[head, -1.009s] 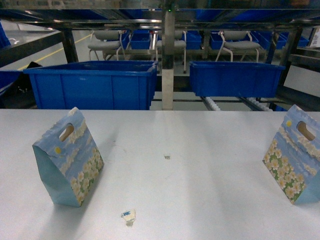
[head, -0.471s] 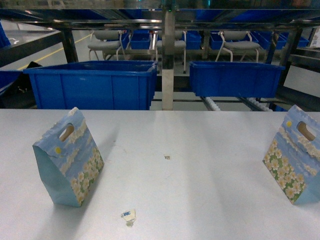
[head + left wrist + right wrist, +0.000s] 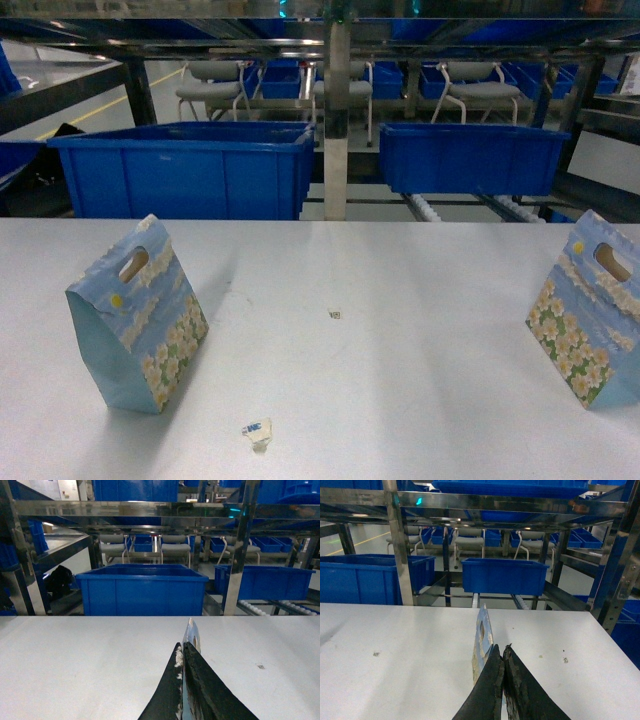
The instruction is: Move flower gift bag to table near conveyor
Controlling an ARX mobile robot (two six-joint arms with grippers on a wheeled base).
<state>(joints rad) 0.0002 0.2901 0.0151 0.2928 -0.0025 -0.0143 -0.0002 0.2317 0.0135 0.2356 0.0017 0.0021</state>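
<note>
Nothing on the table [image 3: 400, 350] is shifting since the earlier head views; only a small indicator light on the frame overhead is changing from green to bluish. Two flower gift bags are standing upright on the white tabletop, both on the robot's side of the conveyor [image 3: 428, 208]. The left flower gift bag [image 3: 137, 318] is sitting well to the conveyor's left. The right flower gift bag [image 3: 588, 318] is sitting off to its right, at the picture's edge. Neither bag is lifted.

Neither arm is showing in the head view. In its wrist view the left gripper [image 3: 182, 647] is holding its dark fingers pressed together, pointing at the thin edge of a bag [image 3: 191, 631] just beyond the tips. The right gripper [image 3: 501, 650] is doing the same behind its bag [image 3: 482, 635]. Whether either is touching paper is unclear.

The approach is probably only beginning. Doing it well likely means spreading the fingers first, straddling the folded top by the handle cut-out, pinching lightly so the paper is not creasing, then carrying the bag upright toward the conveyor.
</note>
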